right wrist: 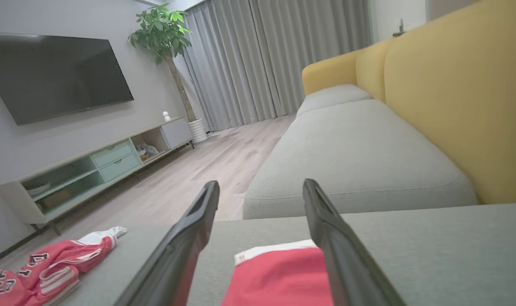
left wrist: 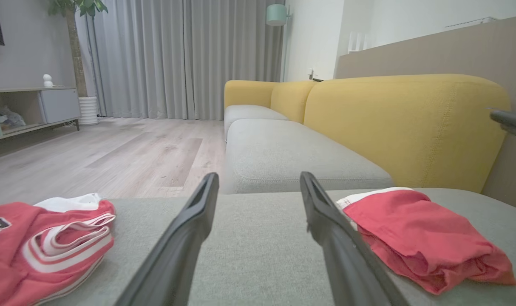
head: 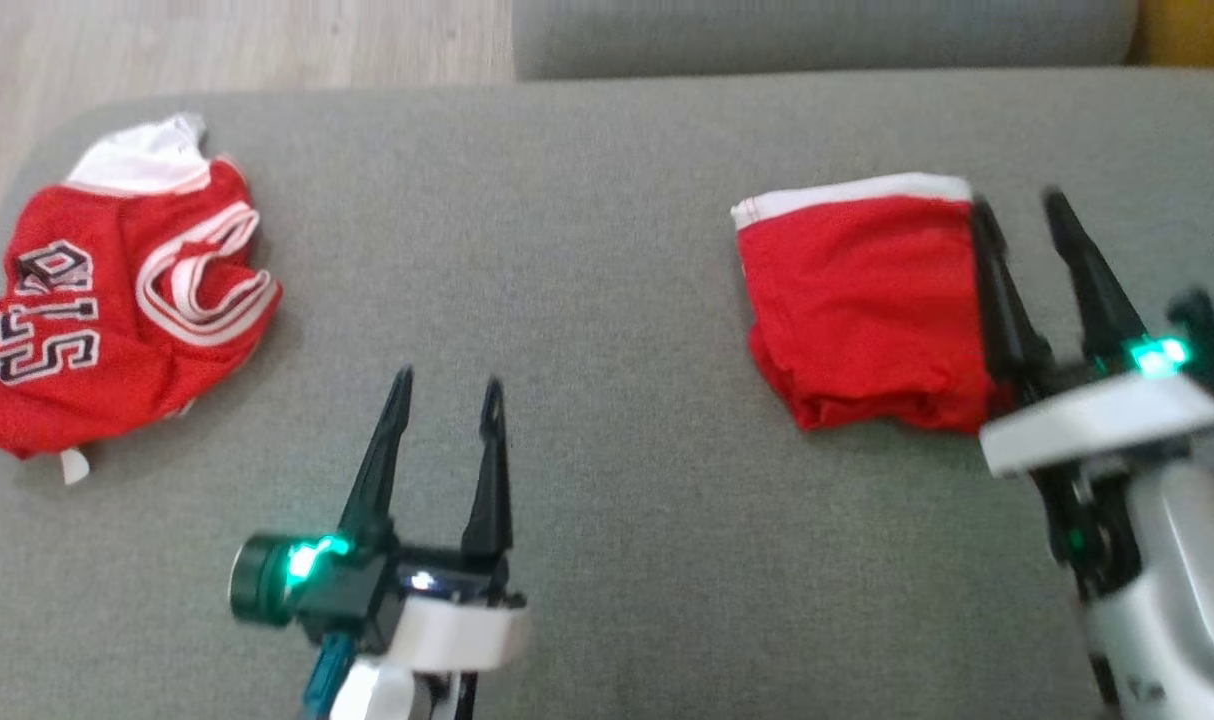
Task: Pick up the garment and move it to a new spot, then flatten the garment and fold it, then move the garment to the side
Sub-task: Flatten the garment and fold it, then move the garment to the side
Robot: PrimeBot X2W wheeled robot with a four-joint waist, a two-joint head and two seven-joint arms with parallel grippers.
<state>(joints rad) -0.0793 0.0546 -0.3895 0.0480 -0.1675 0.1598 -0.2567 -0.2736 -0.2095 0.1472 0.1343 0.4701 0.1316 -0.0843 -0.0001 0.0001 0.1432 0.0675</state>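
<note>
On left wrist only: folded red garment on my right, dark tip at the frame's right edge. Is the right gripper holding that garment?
Observer: No. Head view shows the right gripper open beside the folded garment.
Operator: Touching it?
Observer: Cannot tell. In head view one finger overlaps the garment's right edge; the other is over bare cushion.
Operator: Jersey on my left is cut off. How does it lie?
Observer: Head view: jersey crumpled at the cushion's left end, numerals up.
</note>
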